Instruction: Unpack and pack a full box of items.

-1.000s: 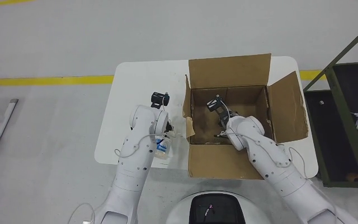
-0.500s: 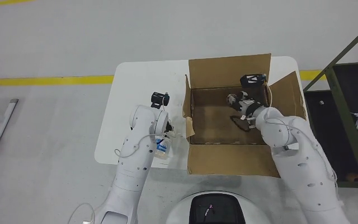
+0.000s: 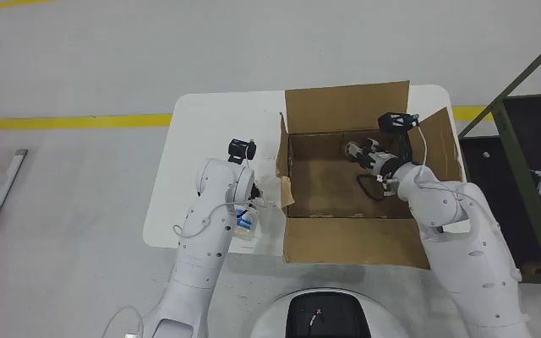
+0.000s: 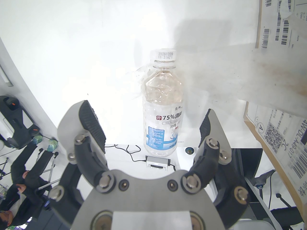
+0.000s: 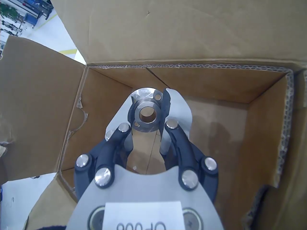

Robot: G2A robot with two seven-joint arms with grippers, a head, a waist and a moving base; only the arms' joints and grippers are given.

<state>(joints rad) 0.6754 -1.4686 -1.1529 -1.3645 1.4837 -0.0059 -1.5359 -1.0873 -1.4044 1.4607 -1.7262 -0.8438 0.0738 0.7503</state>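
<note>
An open cardboard box (image 3: 347, 108) stands on the white table (image 3: 211, 127), its flaps folded out. My right gripper (image 5: 147, 107) is shut on a round metal flange (image 5: 145, 114) with a centre bore, held above the box interior (image 5: 215, 120); from above the right gripper (image 3: 359, 154) sits over the box's right half. A clear bottle (image 4: 162, 106) with a white cap and blue-white label lies on the table beside the box's left wall. My left gripper (image 4: 153, 130) hangs open over the bottle (image 3: 246, 221), a finger on each side without touching.
The box's left flap with shipping labels (image 4: 283, 13) stands close to the bottle. A dark green rack (image 3: 507, 169) is at the right of the table. The table's left and far parts are bare white surface.
My right arm swung from the box's middle to its right half and lifted, carrying the metal flange. The left arm and the bottle have not moved.
</note>
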